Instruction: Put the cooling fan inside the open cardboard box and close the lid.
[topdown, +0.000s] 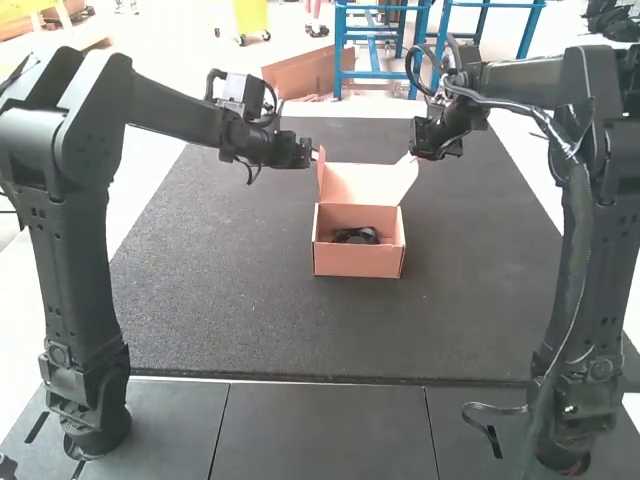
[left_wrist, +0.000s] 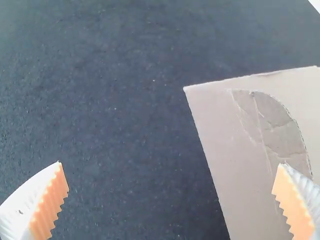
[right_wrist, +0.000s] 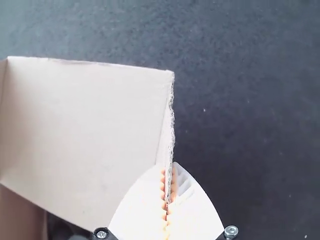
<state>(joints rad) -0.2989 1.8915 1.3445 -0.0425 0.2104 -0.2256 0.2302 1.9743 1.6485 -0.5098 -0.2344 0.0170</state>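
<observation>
A dark, grainy mat (topdown: 200, 260) covers the table, and the cardboard box (topdown: 358, 255) stands near its middle. The fan (topdown: 356, 236) lies inside the box, a black shape low on its floor. The first half of the job looks done and the closing is not yet done. The lid (topdown: 365, 180) stands upright from the box's back wall, with a side flap angled off its right end.

The right gripper (topdown: 415, 152) is above the box's right back corner, clenched on the thin edge of that flap, with the orange pads (right_wrist: 164, 192) pressing the cardboard from both sides. That grip probably serves to steady the lid or swing it forward over the opening. The left gripper (topdown: 310, 155) hangs above the box's left back corner, its fingers spread wide and grasping nothing. The lid's corner lies within their span, close to one finger. It seems placed to take that end so the lid folds down evenly.

The box's front wall hides most of the fan, so blades and any cable cannot be made out. Whether the nearer left finger touches the lid is also unclear.
</observation>
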